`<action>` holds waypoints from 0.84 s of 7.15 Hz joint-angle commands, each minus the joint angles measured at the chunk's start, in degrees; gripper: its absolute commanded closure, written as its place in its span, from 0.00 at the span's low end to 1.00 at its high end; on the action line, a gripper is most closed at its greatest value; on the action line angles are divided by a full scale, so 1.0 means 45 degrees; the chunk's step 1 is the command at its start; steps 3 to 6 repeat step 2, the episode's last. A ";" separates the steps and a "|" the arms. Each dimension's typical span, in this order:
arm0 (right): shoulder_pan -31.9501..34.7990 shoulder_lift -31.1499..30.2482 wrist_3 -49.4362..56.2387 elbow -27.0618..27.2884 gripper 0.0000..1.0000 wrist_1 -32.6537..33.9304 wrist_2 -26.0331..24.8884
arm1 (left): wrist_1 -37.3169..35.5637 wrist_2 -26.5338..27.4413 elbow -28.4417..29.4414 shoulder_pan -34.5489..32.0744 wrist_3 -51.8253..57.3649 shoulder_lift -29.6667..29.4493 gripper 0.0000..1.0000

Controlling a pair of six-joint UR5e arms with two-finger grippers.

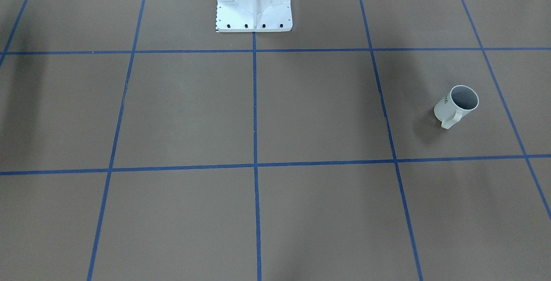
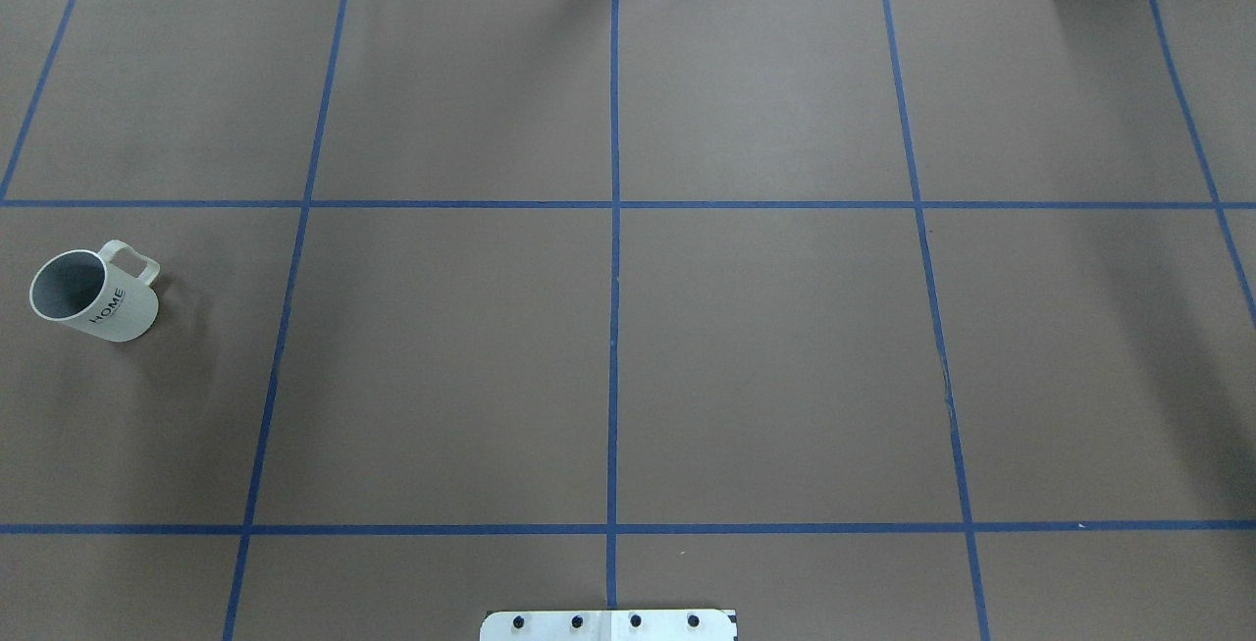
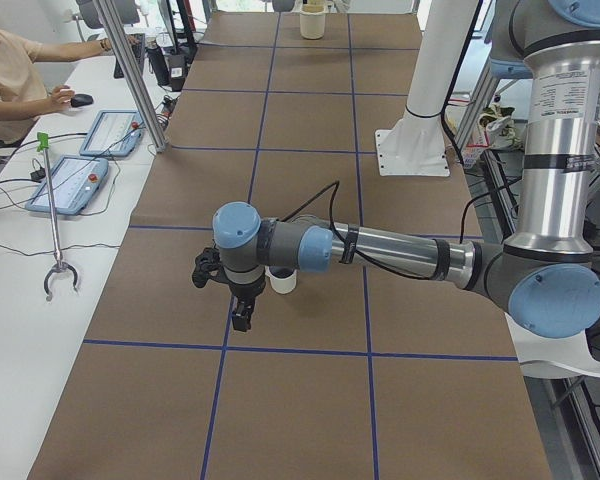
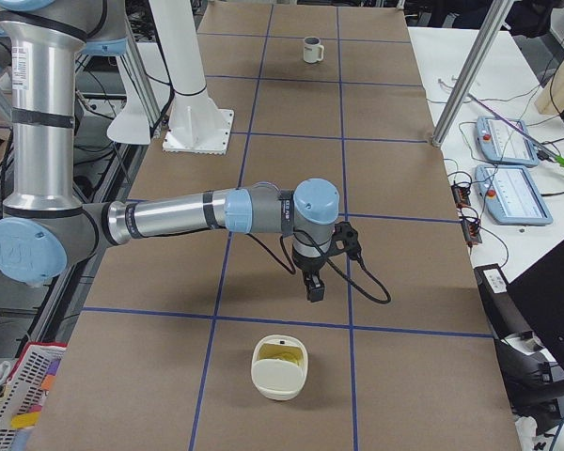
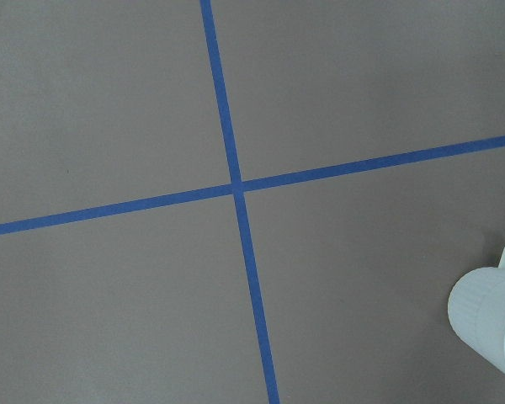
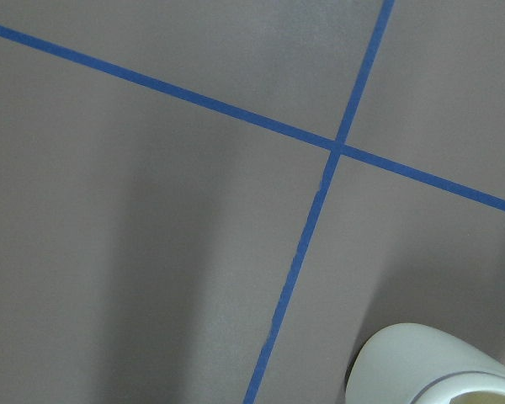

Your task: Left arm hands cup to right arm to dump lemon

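The cup is a white mug with "HOME" lettering that stands on the brown table at the robot's far left, handle toward the far side. It also shows in the front-facing view, the left wrist view and the exterior right view. Its visible inside is grey, and no lemon shows in it. In the exterior left view the left gripper points down beside the cup, on the side nearer that camera. In the exterior right view the right gripper points down over the table. I cannot tell whether either gripper is open.
A cream container with something yellowish inside sits near the right gripper, at the table's right end; its rim shows in the right wrist view. The white pedestal base stands at the robot's edge. An operator sits beside the table.
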State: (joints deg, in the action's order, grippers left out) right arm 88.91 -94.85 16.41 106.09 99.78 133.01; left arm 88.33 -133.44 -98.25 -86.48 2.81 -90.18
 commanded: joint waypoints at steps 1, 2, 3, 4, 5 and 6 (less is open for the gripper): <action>-0.0070 0.0043 0.0006 0.0019 0.00 -0.0026 0.0011 | 0.0059 -0.0015 -0.0042 0.0019 -0.0348 -0.0018 0.00; -0.0070 0.0043 0.0026 0.0019 0.00 -0.0064 -0.0008 | 0.0079 -0.0015 -0.0062 0.0020 -0.0370 -0.0019 0.00; -0.0070 0.0043 0.0026 0.0019 0.00 -0.0064 -0.0008 | 0.0079 -0.0015 -0.0062 0.0020 -0.0370 -0.0019 0.00; -0.0070 0.0043 0.0026 0.0019 0.00 -0.0064 -0.0008 | 0.0079 -0.0015 -0.0062 0.0020 -0.0370 -0.0019 0.00; -0.0070 0.0043 0.0026 0.0019 0.00 -0.0064 -0.0008 | 0.0079 -0.0015 -0.0062 0.0020 -0.0370 -0.0019 0.00; -0.0070 0.0043 0.0026 0.0019 0.00 -0.0064 -0.0008 | 0.0079 -0.0015 -0.0062 0.0020 -0.0370 -0.0019 0.00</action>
